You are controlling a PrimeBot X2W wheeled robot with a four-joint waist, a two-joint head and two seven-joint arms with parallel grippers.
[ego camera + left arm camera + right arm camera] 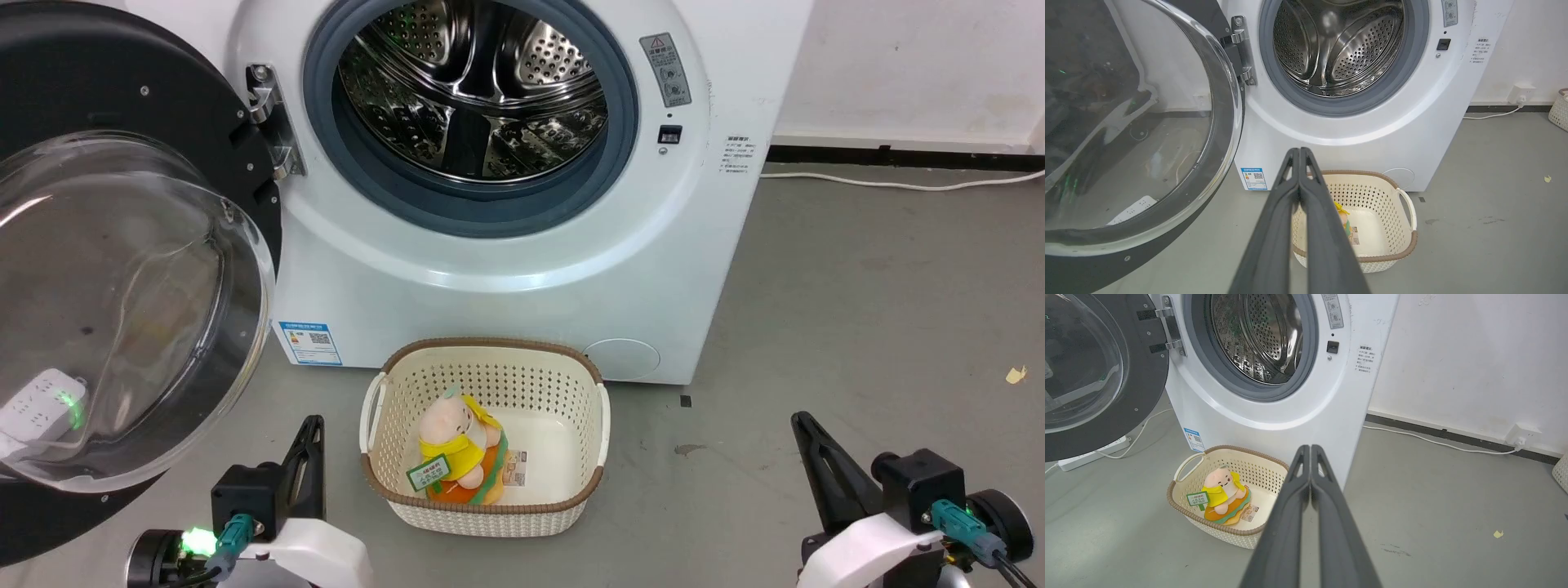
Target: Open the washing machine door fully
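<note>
Looking down at the washing machine door [122, 261], swung wide on its metal hinge [269, 122] to the left of the white machine [490, 286], glass bowl bulging outward, black rim well clear of the grey-ringed steel drum opening [469, 90]. Finding the left gripper [309, 429] at the lower left, near the door's bottom edge but apart from it, fingers pressed together, holding nothing. Same for the right gripper [802, 425] at the lower right: pinched narrow, empty, well apart from the door. Noting a cream basket [490, 347] on the grey floor [857, 327] before the machine, between both grippers, with a yellow plush toy [457, 449] inside.
</note>
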